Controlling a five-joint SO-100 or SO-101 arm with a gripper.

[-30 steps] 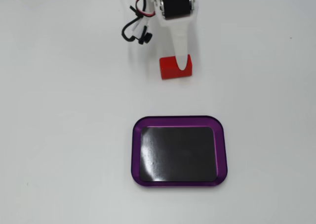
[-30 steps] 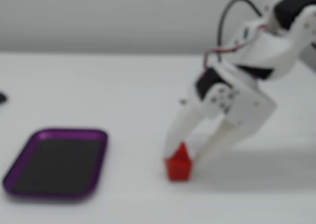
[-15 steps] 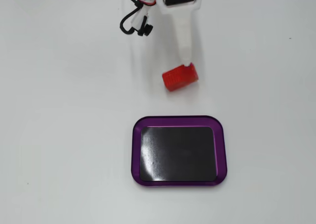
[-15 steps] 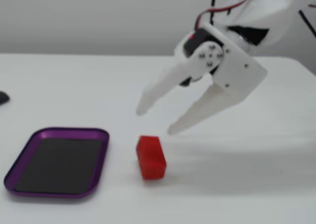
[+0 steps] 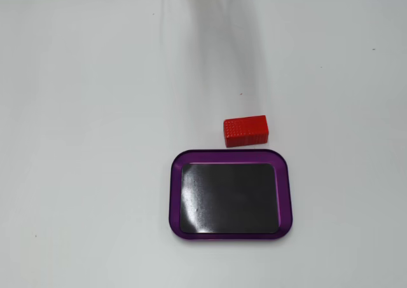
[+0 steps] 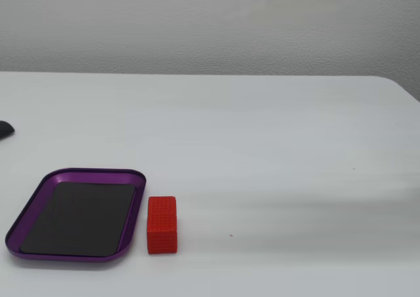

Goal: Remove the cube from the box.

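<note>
The cube lies flat on the white table just outside the box's rim, its dotted face up, so the removal looks complete, while the end effector is out of sight, its state unknowable.

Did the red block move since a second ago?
Yes. The cube slid toward the box and now lies just outside its rim, as both fixed views show.

A plain white table carries the box and the cube just beside it.
</note>
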